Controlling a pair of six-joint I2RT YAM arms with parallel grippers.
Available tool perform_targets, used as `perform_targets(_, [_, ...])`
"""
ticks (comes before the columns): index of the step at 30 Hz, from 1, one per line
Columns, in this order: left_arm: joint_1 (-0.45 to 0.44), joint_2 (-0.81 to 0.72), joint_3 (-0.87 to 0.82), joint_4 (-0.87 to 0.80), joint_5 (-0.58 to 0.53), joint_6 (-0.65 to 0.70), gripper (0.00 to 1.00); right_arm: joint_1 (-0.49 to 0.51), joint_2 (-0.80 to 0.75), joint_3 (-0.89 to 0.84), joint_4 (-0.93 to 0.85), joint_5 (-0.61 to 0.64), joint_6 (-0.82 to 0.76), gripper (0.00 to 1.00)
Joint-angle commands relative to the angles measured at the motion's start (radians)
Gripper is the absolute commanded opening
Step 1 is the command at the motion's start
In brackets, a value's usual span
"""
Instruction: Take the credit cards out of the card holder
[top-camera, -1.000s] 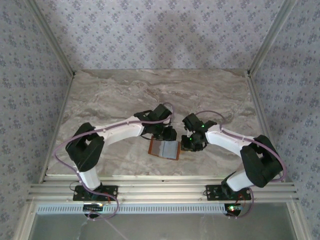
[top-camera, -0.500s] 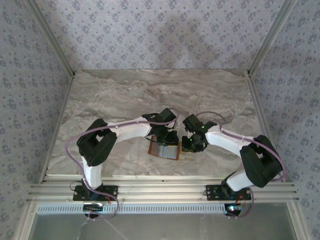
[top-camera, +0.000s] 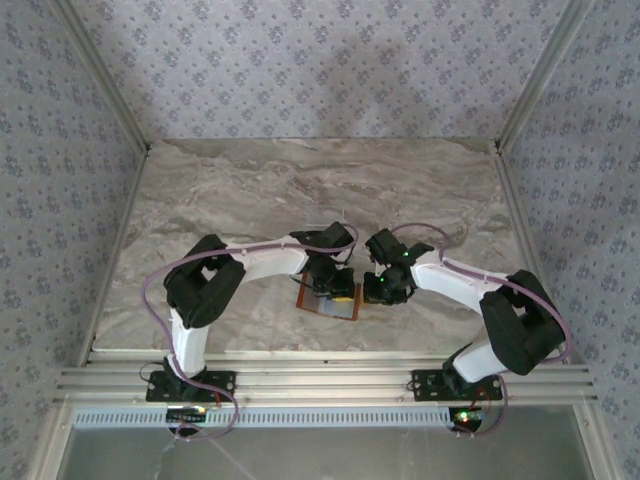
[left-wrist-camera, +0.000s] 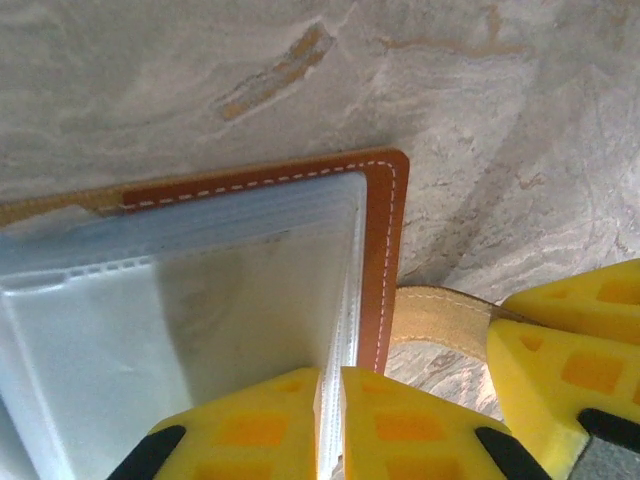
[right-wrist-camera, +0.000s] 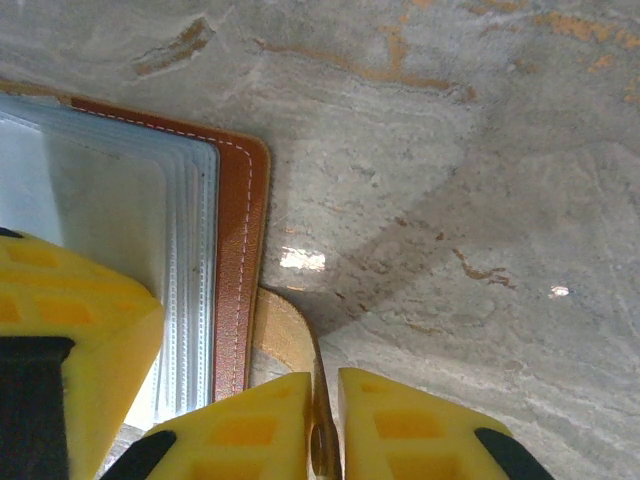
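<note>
My left gripper (left-wrist-camera: 330, 425) jaws pinch the clear sleeve edge (left-wrist-camera: 200, 300), right gripper (right-wrist-camera: 322, 430) jaws the card holder (right-wrist-camera: 240, 230) tab (right-wrist-camera: 285, 340); either thin hold could slip.

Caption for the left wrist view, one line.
Left gripper shut on the card holder's clear sleeve edge; right gripper alongside, at its tab.
</note>
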Motion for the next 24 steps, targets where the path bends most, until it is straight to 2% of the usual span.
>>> perform_targets(1, [-0.009, 0.015, 0.042, -0.102, -0.038, 0.024, 0.15, 0.001, -0.014, -0.007, -0.013, 0.02, -0.003, 0.17])
perform_targets(6, [-0.009, 0.009, 0.075, -0.232, -0.142, 0.076, 0.17, 0.001, -0.014, -0.01, -0.012, 0.02, -0.003, 0.17])
perform_targets(13, [-0.021, 0.001, 0.098, -0.309, -0.223, 0.095, 0.21, -0.001, -0.014, -0.007, -0.011, 0.019, -0.005, 0.17])
perform_targets(24, [-0.058, 0.005, 0.194, -0.477, -0.424, 0.132, 0.3, -0.001, -0.013, -0.003, -0.017, 0.017, -0.007, 0.17])
